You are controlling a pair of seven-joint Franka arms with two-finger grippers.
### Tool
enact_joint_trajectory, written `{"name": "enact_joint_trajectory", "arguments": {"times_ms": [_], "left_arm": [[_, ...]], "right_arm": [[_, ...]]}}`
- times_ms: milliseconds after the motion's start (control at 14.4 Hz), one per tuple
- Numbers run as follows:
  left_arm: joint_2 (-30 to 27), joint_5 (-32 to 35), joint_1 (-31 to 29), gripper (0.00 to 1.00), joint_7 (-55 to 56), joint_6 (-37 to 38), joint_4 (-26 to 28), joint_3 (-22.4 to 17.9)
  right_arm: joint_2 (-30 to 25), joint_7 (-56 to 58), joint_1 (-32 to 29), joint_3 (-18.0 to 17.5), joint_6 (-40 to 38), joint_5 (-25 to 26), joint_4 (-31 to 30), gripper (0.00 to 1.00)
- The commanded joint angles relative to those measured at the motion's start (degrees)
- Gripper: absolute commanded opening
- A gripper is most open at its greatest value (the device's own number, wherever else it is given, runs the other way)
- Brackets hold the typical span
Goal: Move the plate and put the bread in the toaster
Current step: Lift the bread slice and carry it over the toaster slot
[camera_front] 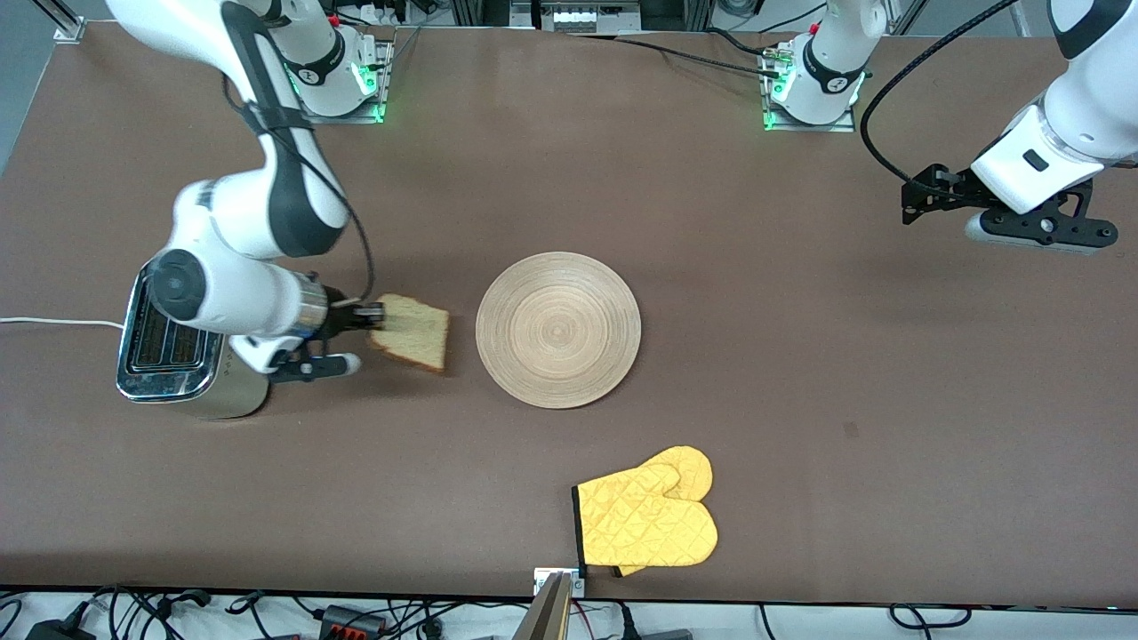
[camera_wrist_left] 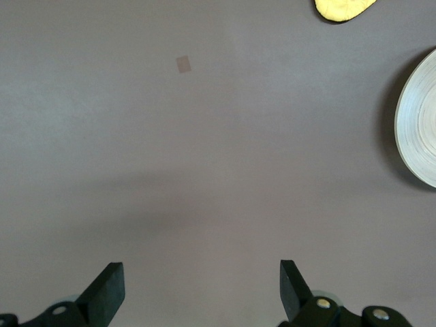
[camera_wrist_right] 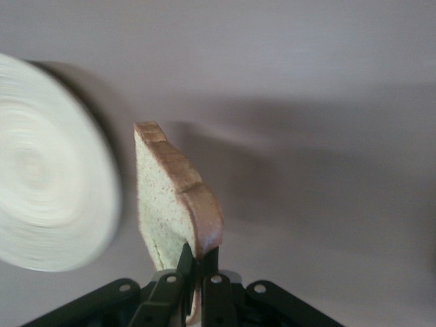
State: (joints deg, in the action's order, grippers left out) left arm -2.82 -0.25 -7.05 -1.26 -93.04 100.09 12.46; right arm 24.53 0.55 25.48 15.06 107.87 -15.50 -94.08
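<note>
My right gripper (camera_front: 373, 314) is shut on one edge of the bread (camera_front: 414, 332), a pale slice with a brown crust, held up on edge over the table between the toaster and the plate. In the right wrist view the bread (camera_wrist_right: 170, 197) stands pinched at its crust by my right gripper (camera_wrist_right: 199, 259). The chrome-topped toaster (camera_front: 169, 360) stands at the right arm's end of the table, partly hidden by that arm. The round wooden plate (camera_front: 558, 330) lies flat mid-table with nothing on it. My left gripper (camera_wrist_left: 202, 283) waits open over bare table at the left arm's end.
A yellow quilted oven mitt (camera_front: 649, 520) lies near the table's front edge, nearer the front camera than the plate. The toaster's white cord (camera_front: 53, 322) runs off toward the table's edge at the right arm's end.
</note>
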Motion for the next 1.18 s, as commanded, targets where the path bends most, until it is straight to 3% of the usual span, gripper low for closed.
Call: {"name": "enact_joint_trajectory", "arguments": {"times_ms": [0, 208, 417, 625, 833, 1111], "left_arm": [[-0.3, -0.6, 6.7, 1.00, 0.5, 2.0, -0.6, -8.2], [-0.2, -0.6, 6.7, 1.00, 0.1, 1.9, -0.6, -8.6], [0.4, -0.6, 6.6, 1.00, -0.1, 1.5, -0.4, -8.6], [0.9, -0.2, 6.6, 1.00, 0.0, 1.4, -0.5, -8.6], [1.2, 0.0, 6.3, 1.00, 0.5, 1.3, -0.6, -8.6], [1.1, -0.2, 6.4, 1.00, 0.4, 1.4, -0.8, -8.6]], "right_arm": [[-1.8, -0.2, 0.4, 3.4, -5.8, 8.0, 1.8, 0.00], [-2.6, 0.1, 0.3, 7.6, -13.9, 15.6, 7.6, 0.00], [-2.6, 0.1, 0.3, 8.8, -18.3, 23.9, 11.5, 0.00], [-3.9, 1.7, 0.3, 8.9, -18.0, 34.7, 12.3, 0.00], [-3.3, 3.0, 0.0, 8.9, -16.5, 39.0, 11.2, 0.00], [-3.1, 2.5, -0.4, 9.0, -14.8, 39.3, 8.6, 0.00]]}}
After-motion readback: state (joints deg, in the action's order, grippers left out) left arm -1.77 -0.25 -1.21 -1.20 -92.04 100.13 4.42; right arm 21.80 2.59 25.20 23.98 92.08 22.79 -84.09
